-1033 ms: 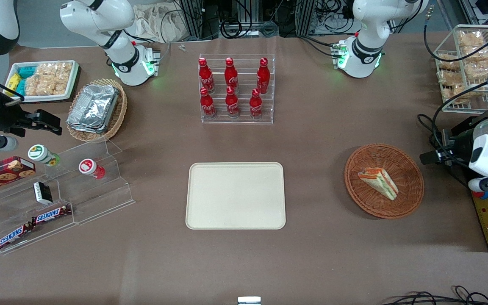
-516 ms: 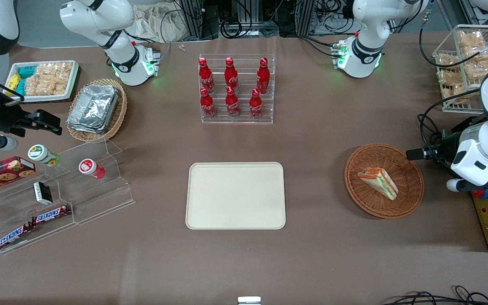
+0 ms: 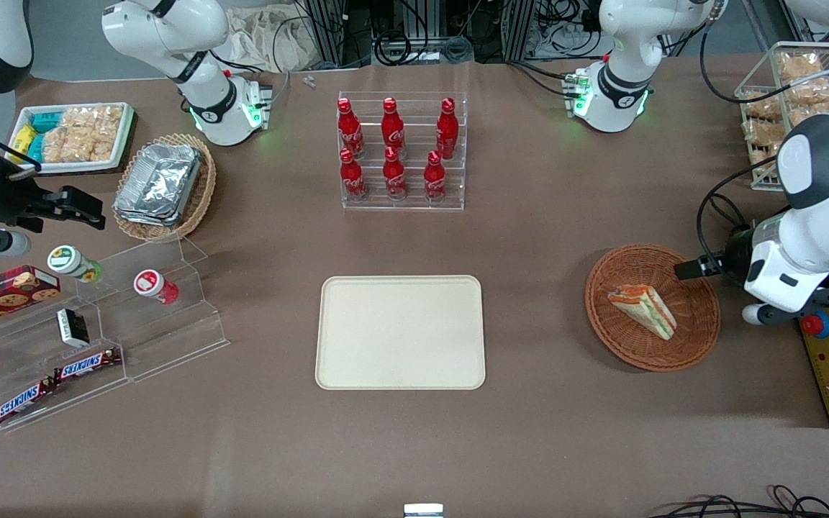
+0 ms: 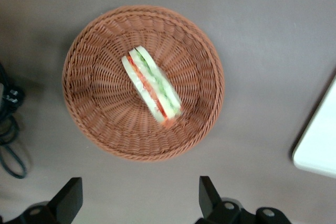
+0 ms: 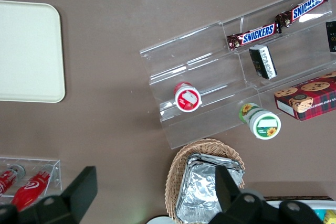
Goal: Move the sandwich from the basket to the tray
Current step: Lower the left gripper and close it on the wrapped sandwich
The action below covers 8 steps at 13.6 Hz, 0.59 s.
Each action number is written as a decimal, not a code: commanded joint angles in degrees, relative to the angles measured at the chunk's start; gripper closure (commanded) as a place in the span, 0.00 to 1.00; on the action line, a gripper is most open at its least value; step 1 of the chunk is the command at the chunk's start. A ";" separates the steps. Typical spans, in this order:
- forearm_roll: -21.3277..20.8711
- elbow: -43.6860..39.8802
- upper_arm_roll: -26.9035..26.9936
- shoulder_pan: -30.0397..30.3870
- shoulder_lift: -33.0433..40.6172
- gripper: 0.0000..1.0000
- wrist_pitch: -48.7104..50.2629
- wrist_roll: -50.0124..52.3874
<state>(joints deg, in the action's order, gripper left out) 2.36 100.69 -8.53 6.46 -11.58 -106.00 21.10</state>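
The sandwich [image 3: 642,310] lies on its side in the middle of the basket [image 3: 695,334], filling layers showing (orange-red and green). The gripper [image 4: 140,202] hangs above the basket's edge toward the working arm's end of the table — its 2 fingers [image 4: 68,199] spread wide apart, holding nothing. The tray [image 3: 400,374] sits well apart from the basket, toward the parked arm's end.
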 commanded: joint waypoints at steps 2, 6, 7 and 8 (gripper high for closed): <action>-0.34 9.94 -0.26 -0.74 0.42 0.01 -15.86 16.13; -0.52 11.98 -0.17 -1.18 -5.90 0.02 -24.42 26.53; -0.52 12.25 -0.17 -1.36 -6.43 0.02 -25.12 26.72; -0.52 12.51 -0.08 -1.45 -6.96 0.02 -25.91 27.24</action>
<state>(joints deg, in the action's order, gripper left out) 2.36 112.60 -8.91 5.67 -18.33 -130.32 45.82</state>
